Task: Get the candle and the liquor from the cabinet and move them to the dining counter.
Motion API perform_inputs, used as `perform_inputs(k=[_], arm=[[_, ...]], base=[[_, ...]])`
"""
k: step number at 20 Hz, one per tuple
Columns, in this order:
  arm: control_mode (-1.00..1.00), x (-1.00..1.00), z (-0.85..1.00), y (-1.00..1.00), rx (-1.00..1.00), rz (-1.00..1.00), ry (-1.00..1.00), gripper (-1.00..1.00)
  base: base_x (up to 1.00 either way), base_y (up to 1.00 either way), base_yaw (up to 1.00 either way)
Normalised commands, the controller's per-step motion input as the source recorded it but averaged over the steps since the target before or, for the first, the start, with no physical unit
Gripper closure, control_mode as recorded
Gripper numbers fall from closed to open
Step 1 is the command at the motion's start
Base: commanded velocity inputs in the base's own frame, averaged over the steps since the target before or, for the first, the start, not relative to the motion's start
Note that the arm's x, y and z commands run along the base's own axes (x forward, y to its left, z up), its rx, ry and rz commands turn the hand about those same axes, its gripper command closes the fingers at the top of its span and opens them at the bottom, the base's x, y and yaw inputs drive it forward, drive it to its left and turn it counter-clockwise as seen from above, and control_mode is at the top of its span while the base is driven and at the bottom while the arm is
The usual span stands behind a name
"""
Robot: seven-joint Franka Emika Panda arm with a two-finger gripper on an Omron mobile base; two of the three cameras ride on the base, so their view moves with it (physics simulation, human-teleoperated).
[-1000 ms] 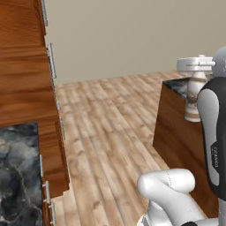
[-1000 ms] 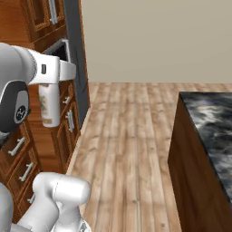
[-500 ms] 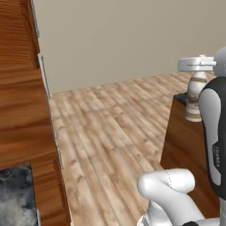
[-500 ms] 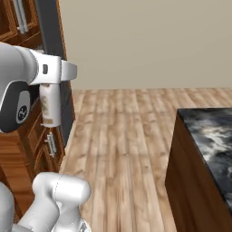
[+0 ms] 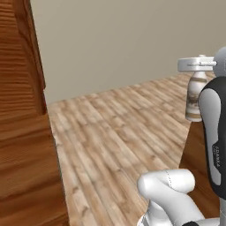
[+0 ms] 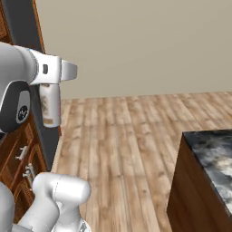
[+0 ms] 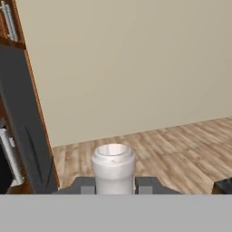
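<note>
Claw [image 7: 113, 185] clamped on the small white liquor bottle [image 7: 113, 168] with a tan-brown label: dark finger tips [image 7: 85, 186] sit either side of the pale cap, neck between them. Left base view has the bottle [image 5: 194, 96] hanging under the hand, above the wood-plank floor [image 5: 114, 137]. In the right base view the bottle [image 6: 50, 105] sits left of frame, beside the dark upright panel [image 6: 31, 59]. Black-grey-white marbled stone table top [image 6: 213, 156] at lower right, well apart from the bottle. Beige wall [image 6: 149, 45] behind.
</note>
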Motion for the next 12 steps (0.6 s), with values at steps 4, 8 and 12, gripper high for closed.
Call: perform_inputs(k=[4, 8, 12], arm=[[1.0, 0.0, 0.0, 0.0, 0.0, 0.0, 0.0, 1.0], [1.0, 0.0, 0.0, 0.0, 0.0, 0.0, 0.0, 1.0], [1.0, 0.0, 0.0, 0.0, 0.0, 0.0, 0.0, 1.0]], base=[[1.0, -0.15, -0.17], [1.0, -0.19, -0.24], [1.0, 0.0, -0.4]])
